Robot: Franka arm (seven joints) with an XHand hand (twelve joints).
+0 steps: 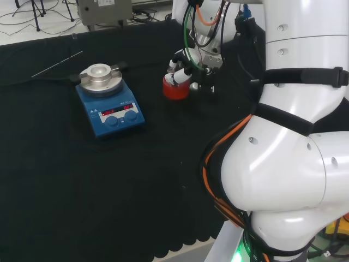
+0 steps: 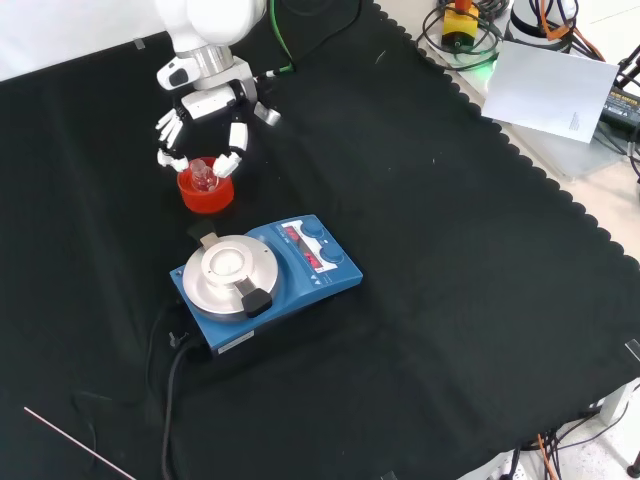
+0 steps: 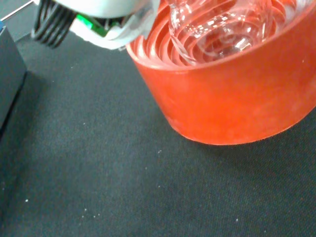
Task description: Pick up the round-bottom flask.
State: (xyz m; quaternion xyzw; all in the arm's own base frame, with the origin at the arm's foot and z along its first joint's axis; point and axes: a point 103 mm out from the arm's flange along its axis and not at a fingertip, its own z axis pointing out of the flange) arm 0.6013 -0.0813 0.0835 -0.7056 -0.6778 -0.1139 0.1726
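In the front view a blue hotplate (steel top, cable trailing) sits nearest on the desk. At its eleven o'clock, the clear flask rests in a red ring stand, the hand above with fingers spread around its neck, not gripping.

In the front view the flask sits in its ribbed stand on the desk, with the hand just above it. The hotplate lies nearer the camera, right of the stand.
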